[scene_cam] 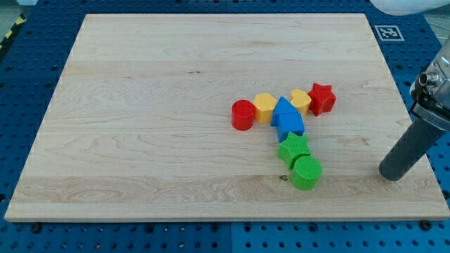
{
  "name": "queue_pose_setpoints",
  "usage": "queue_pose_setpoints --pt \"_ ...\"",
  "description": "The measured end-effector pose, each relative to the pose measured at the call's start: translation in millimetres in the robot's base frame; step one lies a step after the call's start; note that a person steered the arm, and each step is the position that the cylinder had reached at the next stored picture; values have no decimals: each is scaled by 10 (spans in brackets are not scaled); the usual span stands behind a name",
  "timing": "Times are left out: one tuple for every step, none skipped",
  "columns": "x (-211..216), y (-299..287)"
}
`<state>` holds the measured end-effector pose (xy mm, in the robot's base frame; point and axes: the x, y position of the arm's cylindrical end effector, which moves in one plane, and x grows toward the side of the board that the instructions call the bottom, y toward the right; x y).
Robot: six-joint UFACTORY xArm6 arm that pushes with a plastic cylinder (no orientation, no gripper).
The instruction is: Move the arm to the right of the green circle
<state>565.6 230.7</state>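
Our arm carries no claw, only a rod; my tip rests on the wooden board, well to the view's right of the green circle. That circle sits at the bottom of the cluster, touching the green star just above it.

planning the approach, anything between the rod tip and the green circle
Nothing: in the camera view only bare wood lies between my tip at the view's right and the green circle.
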Motion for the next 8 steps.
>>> queue_pose_setpoints --pt "0 -1" --pt "0 -7" --pt "0 -11" --pt "0 -15" --pt "1 -15" --pt "1 -117" --pt "1 -371" --pt "-57 -421"
